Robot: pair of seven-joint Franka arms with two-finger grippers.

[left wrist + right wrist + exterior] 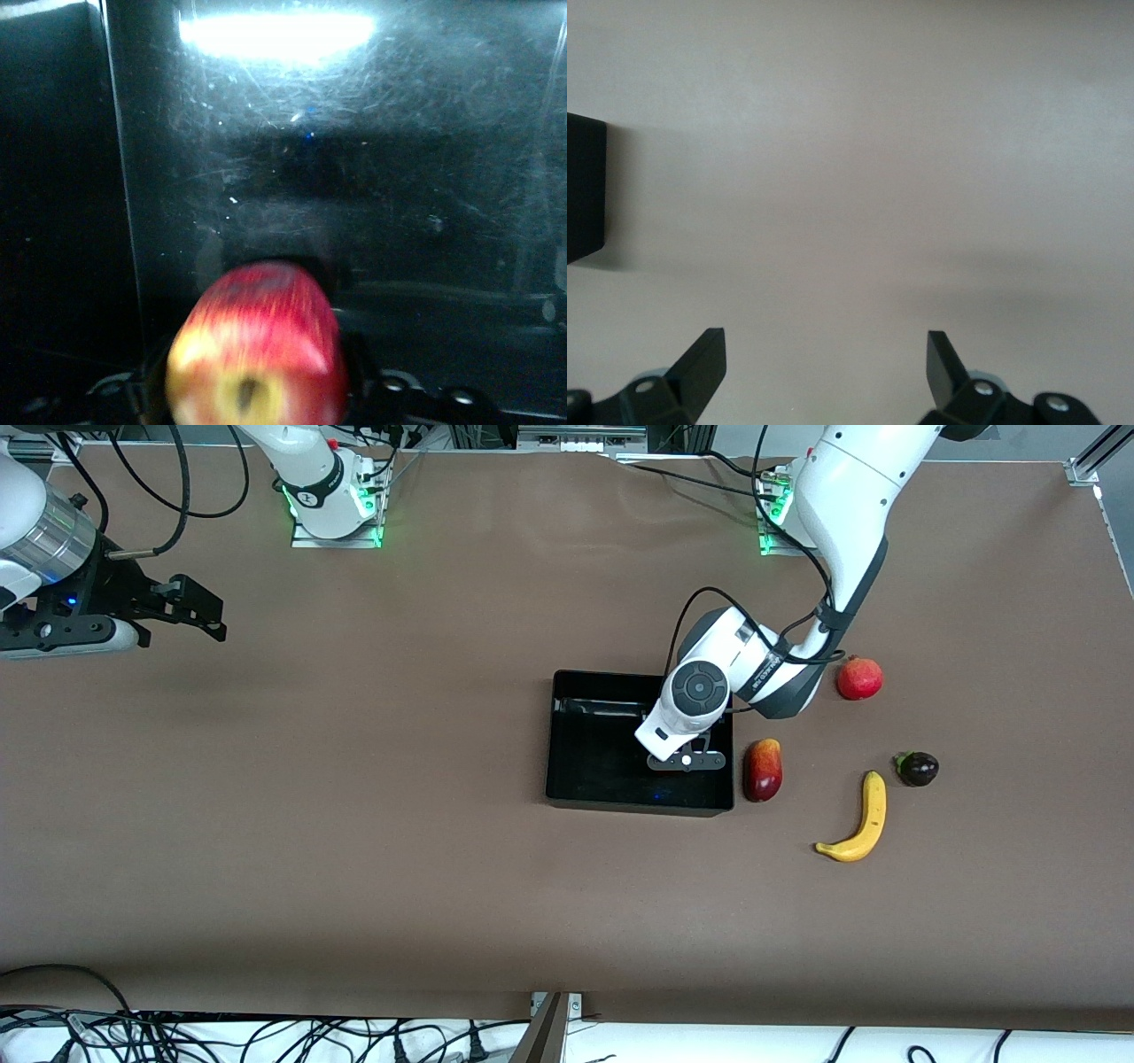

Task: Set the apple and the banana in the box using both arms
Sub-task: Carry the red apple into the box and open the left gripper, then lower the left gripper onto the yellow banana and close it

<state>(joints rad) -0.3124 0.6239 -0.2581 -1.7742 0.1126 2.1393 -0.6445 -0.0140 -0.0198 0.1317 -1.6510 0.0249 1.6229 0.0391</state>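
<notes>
The left gripper (687, 761) hangs inside the box (576, 779) with the apple (257, 350) between its jaws (clamped or releasing, I cannot tell). Next comes the banana (859, 819), on the counter (354, 824); the right gripper (824, 359) waits with jaws apart.

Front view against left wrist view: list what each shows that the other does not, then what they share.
Only the front view shows the banana, mango, pomegranate and a dark fruit on the table toward the left arm's end, plus the right tool, open, waiting over bare table.

Only the left wrist view shows the apple, blurred, right by the left tool, over the box floor.

Both show the black box; the left tool is over it.
</notes>
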